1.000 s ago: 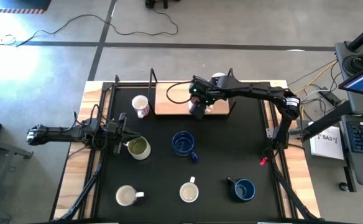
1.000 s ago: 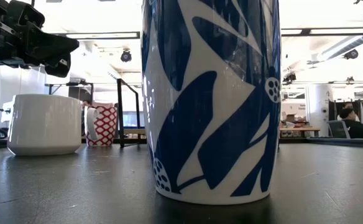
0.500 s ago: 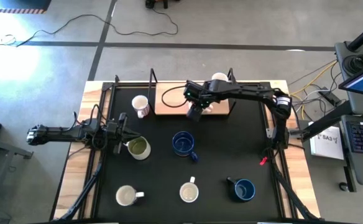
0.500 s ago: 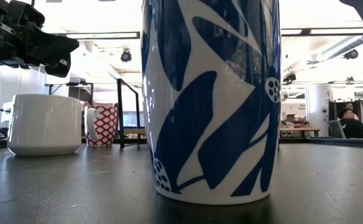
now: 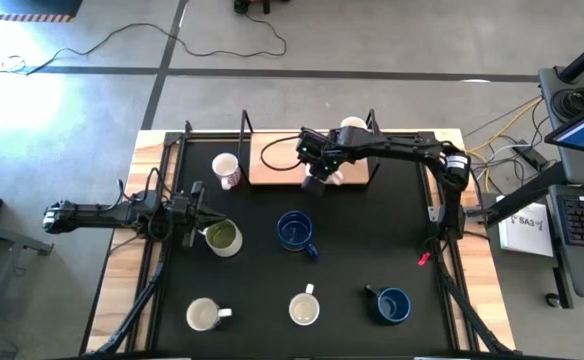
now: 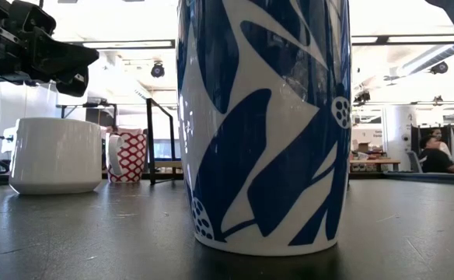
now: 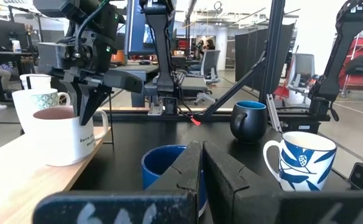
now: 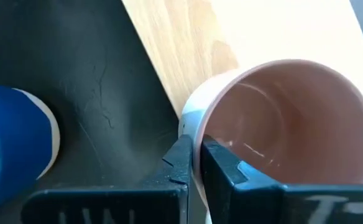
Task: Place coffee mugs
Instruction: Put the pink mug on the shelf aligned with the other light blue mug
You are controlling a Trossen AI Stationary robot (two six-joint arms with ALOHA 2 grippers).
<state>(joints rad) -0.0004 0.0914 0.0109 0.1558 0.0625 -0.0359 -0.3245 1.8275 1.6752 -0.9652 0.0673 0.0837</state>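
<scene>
1. Eight mugs can be counted in the high view, one half-hidden behind the right arm. The right gripper (image 5: pixel 317 176) sits at the near edge of the wooden board (image 5: pixel 272 165) at the table's far side, over the pink-lined mug (image 5: pixel 334 173); the board's long axis runs left to right. The left gripper (image 5: pixel 196 215) rests at the table's left side, just beside the olive-green mug (image 5: pixel 222 238), its fingers pressed together on nothing. A dark blue mug (image 5: pixel 295 231) stands between the two arms, nearer the right one. A red-print mug (image 5: pixel 227 170) stands left of the board.

2. Low view: a blue-and-white leaf-patterned mug (image 6: pixel 264 124) fills the middle, upright on the black mat (image 6: pixel 71 233). A white mug (image 6: pixel 56 154) stands well behind it. Neither gripper's fingertips can be read here.

3. Left wrist view: the left arm's own fingers meet with no gap. Across the table the right gripper (image 7: pixel 89 102) reaches down at the pink-lined mug (image 7: pixel 62 134), which stands upright on the board's edge.

4. Right wrist view: the right fingers (image 8: pixel 180 163) are pinched on the rim of the pink-lined mug (image 8: pixel 281 118), one inside and one outside the wall. The mug lies directly ahead of this hand, mouth up, so I judge the next move belongs to the right arm.
</scene>
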